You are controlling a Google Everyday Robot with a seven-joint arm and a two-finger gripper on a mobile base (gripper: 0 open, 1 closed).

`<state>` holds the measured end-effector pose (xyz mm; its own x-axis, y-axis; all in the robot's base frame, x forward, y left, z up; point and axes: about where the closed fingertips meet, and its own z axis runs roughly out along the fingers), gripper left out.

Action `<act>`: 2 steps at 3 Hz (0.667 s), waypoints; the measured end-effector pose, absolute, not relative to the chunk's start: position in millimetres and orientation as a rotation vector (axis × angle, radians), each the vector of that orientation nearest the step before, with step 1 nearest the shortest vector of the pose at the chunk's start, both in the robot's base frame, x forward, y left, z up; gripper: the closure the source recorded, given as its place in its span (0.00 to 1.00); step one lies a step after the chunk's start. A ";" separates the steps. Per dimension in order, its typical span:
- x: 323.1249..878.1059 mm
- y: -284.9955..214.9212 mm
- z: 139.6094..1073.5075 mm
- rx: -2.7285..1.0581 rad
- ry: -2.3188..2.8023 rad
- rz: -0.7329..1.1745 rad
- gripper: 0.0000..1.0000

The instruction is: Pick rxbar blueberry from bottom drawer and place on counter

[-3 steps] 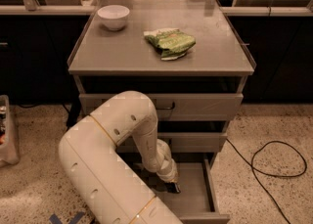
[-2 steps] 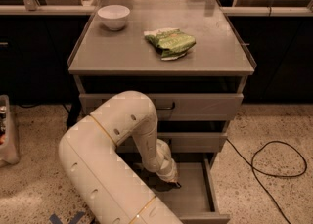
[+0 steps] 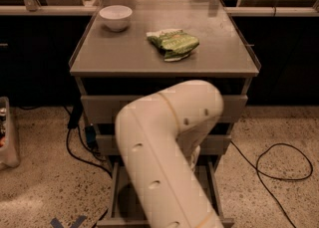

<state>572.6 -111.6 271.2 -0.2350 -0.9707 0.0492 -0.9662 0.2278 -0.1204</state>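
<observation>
Grey counter [image 3: 119,55] surface carries a bowl [image 3: 115,17] and green bag [image 3: 173,43]; the arm [image 3: 164,137] blocks the open bottom drawer [image 3: 122,199], hiding the gripper there, its grip impossible to tell.

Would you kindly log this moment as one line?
arm over open bottom drawer | gripper hidden behind arm | rxbar blueberry unseen | counter: bowl, green bag

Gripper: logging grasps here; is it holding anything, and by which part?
Cannot be told: the gripper is hidden behind the arm, down at the open bottom drawer; no rxbar blueberry shows.
</observation>
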 end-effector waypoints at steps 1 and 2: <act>565.7 -144.7 309.5 -1.758 2.393 -0.122 1.00; 557.2 -177.1 351.8 -1.616 2.374 -0.121 1.00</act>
<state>557.2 -177.1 351.8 -0.3437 -0.9232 -0.1717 -0.9010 0.3758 -0.2169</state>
